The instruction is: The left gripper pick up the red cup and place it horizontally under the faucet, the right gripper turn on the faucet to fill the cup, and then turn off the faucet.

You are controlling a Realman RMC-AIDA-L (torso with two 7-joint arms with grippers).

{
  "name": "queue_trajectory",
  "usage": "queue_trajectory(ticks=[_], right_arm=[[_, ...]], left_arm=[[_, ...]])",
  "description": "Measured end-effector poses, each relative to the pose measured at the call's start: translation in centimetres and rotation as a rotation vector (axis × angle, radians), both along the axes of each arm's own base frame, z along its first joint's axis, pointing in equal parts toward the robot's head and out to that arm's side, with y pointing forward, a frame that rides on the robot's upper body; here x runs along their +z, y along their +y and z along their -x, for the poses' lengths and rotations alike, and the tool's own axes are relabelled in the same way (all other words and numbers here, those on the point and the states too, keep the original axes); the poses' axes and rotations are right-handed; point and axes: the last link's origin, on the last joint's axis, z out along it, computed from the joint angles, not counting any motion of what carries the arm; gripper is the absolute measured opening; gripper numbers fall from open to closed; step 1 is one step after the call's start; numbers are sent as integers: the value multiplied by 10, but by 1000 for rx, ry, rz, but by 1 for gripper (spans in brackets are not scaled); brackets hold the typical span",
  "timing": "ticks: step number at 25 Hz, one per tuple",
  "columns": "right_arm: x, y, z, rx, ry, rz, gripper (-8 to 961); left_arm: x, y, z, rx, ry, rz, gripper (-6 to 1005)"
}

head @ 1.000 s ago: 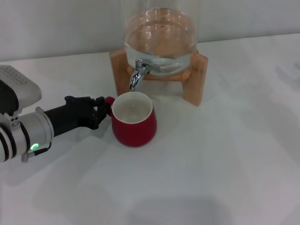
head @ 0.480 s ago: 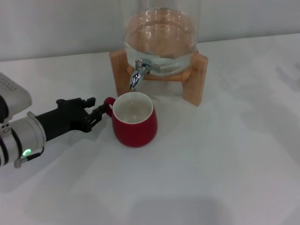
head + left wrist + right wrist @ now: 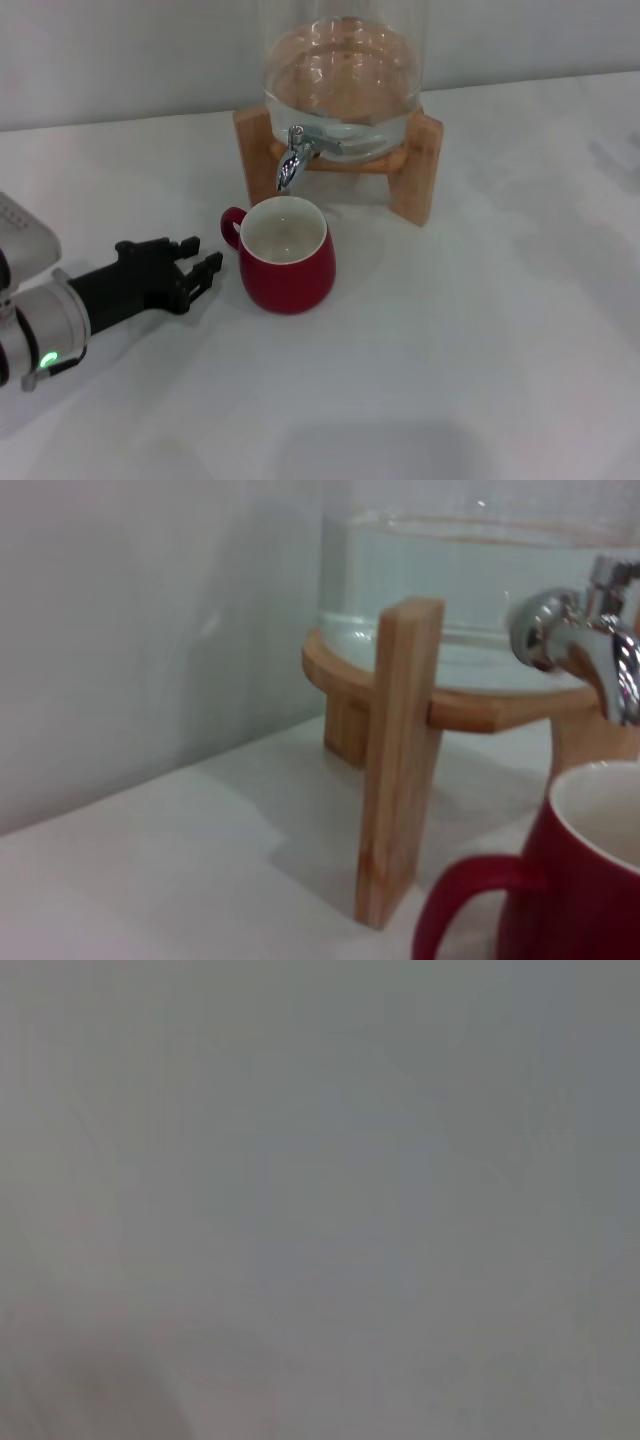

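My left gripper [image 3: 200, 262] spread open and empty, clear of the red cup [image 3: 287, 254] handle (bare table between), cup upright under the faucet [image 3: 293, 157].

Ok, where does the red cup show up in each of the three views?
Head view: the cup stands upright mid-frame on the table, under the faucet, apart from the open left gripper.
Left wrist view: only its handle and part of its body show, at the lower right corner.
Right wrist view: not in it.
Shared landmark: the faucet, right above the cup in both views.
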Motion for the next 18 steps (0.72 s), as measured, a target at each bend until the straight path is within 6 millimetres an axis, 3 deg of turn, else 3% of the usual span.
queue_trajectory(ticks=[7,16,18], right_arm=[[3,-3,-3,-9,5,-13,782],[3,-1,-2,-7,6,-14,782],[3,-2,-2,-6,7,-12,782]], left_arm=[[14,-20,9,-20,-24,-37,354],[35,-37,-6,-104,-114,-39,361],[48,-43,-11,-131,-146,-72,363]])
